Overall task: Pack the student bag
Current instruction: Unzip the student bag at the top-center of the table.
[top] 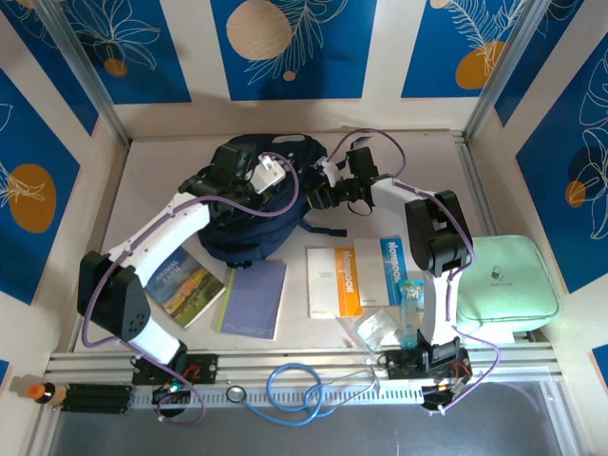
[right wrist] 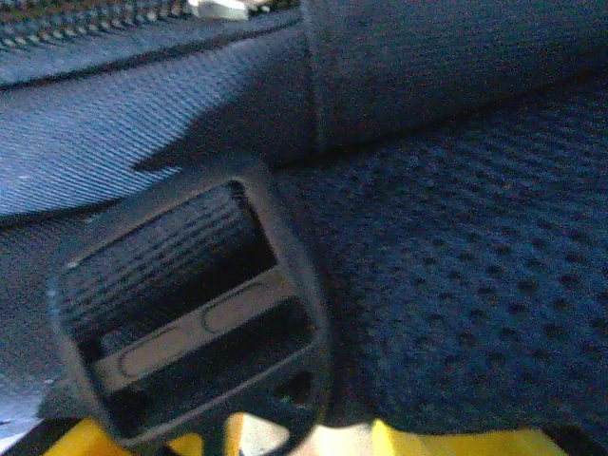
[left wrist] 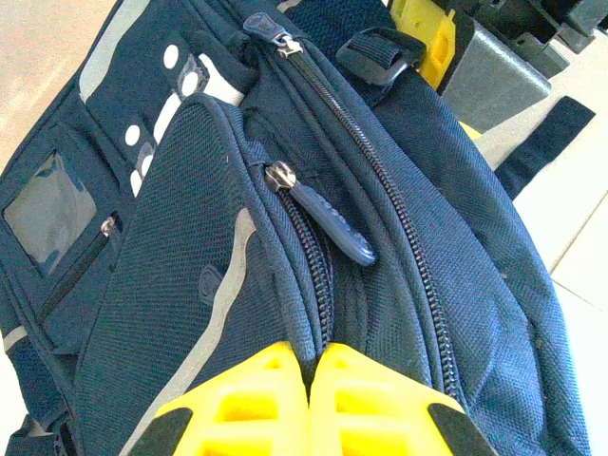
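Yellow plastic jaws of the left gripper (left wrist: 311,369) are closed pad to pad against a zip seam of the large dark navy fabric student bag (left wrist: 190,285). Whether they pinch cloth cannot be told. The jaws of the right gripper (right wrist: 294,443) stand apart, with the lower rim of a black plastic strap buckle (right wrist: 204,328) between them. Whether they bear on it cannot be told. In the top view the bag lies at the middle rear of the pale table (top: 152,180), with both arms reaching onto it.

Step in hand, as judged: steadying the bag so that a compartment can be opened. To do this well, the left jaws should keep a firm hold at the seam. The right jaws should close squarely on the buckle bar, not on loose webbing, and draw it taut.

Both zip tracks in the left wrist view look closed, and a navy rubber zip pull (left wrist: 328,223) lies flat. Nothing shows inside the bag.

The mint green rectangular zip case (top: 503,280) at the right is shut, its contents hidden. Unpacked on the table near the bag are:
- a landscape-cover book (top: 185,290)
- a lilac-blue notebook (top: 256,299)
- a white-and-orange notebook (top: 332,280)
- a blue notebook (top: 394,266)
- a clear bottle (top: 408,313)
- a clear plastic pouch (top: 372,328), whose contents are too small to tell
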### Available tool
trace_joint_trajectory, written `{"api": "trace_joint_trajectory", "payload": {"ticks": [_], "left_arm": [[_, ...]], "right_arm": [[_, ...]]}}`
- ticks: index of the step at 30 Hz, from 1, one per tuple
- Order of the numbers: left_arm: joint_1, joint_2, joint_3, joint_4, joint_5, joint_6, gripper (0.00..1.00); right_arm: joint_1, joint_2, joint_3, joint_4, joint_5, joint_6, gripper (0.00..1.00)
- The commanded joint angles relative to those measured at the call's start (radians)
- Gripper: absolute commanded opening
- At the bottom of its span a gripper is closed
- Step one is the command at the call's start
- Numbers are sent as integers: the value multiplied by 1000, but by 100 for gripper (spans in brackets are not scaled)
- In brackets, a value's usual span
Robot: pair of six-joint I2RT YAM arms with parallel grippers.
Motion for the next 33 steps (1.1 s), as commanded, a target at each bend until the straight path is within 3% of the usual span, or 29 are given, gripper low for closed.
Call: {"api": "trace_joint_trajectory", "payload": {"ticks": [1, 4, 10, 19, 27, 33], "left_arm": [[11, -56, 11, 106, 34, -17, 0], [11, -53, 11, 106, 31, -17, 0], [11, -50, 11, 106, 12, -23, 0], [11, 14, 43, 120, -3, -137, 0], [-1, 99, 95, 136, 16, -225, 0], [-6, 127, 116, 138, -43, -238, 0]], "right_arm": [[12, 16, 39, -22, -98, -37, 29], [15, 21, 50, -32, -83, -47, 15], [15, -13, -17, 41, -33, -44, 3], [44, -143, -183, 98, -26, -23, 2], [106, -245, -336, 205, 42, 84, 5], [127, -285, -418, 297, 89, 197, 11]]}}
